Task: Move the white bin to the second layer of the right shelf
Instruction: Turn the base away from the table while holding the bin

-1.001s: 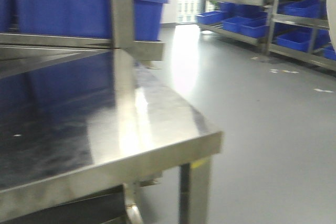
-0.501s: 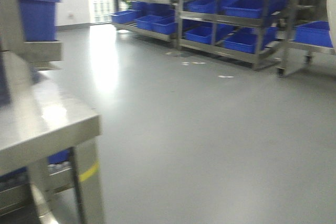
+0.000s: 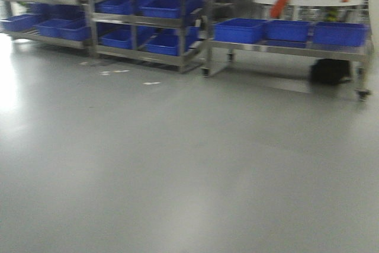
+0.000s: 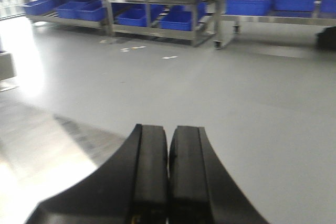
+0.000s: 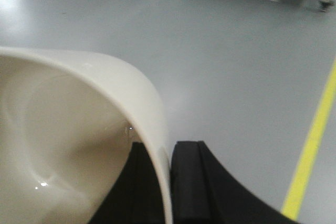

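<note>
One white bin (image 5: 100, 85) pinched in right claw (image 5: 167, 156).

White bin (image 5: 58, 140) cropped (left, bottom edges).

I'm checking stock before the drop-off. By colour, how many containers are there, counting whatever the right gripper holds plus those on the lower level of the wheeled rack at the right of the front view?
White bin, clamped in the right gripper: 1
Blue crates on the lower level of the rack: 3
Total: 4
</note>
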Action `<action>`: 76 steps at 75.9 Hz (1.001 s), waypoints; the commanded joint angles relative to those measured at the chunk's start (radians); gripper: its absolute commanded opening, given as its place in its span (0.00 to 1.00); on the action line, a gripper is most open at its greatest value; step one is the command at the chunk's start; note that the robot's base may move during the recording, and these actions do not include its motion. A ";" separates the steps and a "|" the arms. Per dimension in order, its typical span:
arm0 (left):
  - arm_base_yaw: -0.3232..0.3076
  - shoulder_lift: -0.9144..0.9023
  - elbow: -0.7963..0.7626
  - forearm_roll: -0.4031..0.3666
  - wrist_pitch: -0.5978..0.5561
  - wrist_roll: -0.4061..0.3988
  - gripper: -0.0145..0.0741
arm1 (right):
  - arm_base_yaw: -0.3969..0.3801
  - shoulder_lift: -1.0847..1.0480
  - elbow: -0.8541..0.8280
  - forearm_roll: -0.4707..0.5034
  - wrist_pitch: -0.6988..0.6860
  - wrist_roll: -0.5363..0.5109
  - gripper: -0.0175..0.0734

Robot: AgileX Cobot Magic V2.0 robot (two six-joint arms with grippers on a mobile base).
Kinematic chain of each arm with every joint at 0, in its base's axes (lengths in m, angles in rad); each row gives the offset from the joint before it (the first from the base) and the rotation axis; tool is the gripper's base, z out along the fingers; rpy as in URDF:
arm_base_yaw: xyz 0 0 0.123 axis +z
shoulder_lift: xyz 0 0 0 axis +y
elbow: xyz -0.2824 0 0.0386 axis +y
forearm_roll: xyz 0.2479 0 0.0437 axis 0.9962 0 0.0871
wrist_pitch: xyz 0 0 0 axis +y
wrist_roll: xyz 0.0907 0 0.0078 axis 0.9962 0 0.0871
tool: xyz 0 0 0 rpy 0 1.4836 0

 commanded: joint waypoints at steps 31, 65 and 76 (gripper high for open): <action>0.001 -0.018 0.037 0.000 -0.086 -0.005 0.26 | -0.007 0.005 -0.031 0.011 -0.095 -0.003 0.28; 0.001 -0.018 0.037 0.000 -0.086 -0.005 0.26 | -0.007 0.005 -0.031 0.011 -0.094 -0.003 0.28; 0.001 -0.018 0.037 0.000 -0.086 -0.005 0.26 | -0.007 0.005 -0.031 0.011 -0.093 -0.003 0.28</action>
